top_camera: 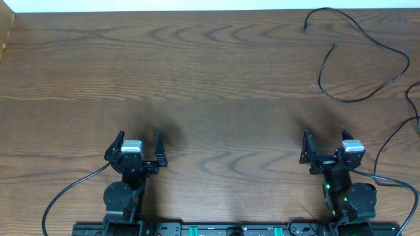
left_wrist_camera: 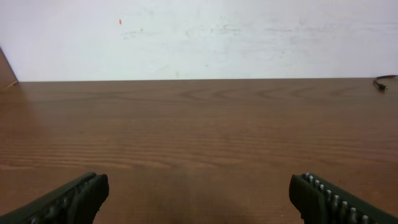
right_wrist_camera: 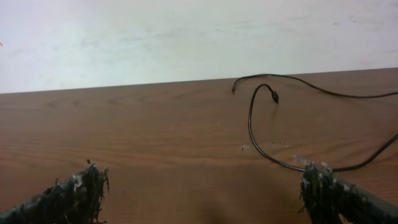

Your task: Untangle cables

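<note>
Black cable (top_camera: 357, 100) loose on table (top_camera: 197, 78)

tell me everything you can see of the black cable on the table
A thin black cable lies loose at the far right of the wooden table, curved in one open loop, not knotted. It looks like rubbery cord with a small plug tip at each end. It lies flat, touching only the table; the right end effector is open and apart from it.

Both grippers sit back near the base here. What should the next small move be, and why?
Probably extend the right gripper forward toward the cable: it's open and empty, and the cable lies loose ahead of it, far from the left gripper.
</note>
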{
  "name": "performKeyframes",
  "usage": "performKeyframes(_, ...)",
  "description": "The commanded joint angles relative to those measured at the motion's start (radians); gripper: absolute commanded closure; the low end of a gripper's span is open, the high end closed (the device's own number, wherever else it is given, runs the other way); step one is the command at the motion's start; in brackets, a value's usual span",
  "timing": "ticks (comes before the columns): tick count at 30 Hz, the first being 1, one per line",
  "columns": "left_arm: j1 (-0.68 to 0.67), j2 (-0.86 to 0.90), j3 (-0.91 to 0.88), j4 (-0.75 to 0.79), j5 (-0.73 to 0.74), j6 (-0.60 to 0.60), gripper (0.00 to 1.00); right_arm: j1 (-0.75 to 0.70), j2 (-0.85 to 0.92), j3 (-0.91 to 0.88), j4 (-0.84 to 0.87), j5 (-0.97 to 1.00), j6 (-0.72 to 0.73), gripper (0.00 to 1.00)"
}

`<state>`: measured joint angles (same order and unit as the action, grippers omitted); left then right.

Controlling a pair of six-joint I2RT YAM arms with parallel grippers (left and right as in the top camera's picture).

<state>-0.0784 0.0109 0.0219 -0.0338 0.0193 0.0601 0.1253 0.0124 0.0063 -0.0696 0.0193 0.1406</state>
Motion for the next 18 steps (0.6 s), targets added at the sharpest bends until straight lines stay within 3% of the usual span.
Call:
performKeyframes(1,0.005,-0.007,-0.018,-0.040,-0.028,0.007,0.02,-0.024,-0.008,-0.001,-0.005,0.012,-0.015,0.01)
performKeyframes(18,0.005,-0.007,-0.018,-0.040,-0.028,0.007,0.02,-0.033,-0.008,-0.001,-0.005,0.012,-0.015,0.01)
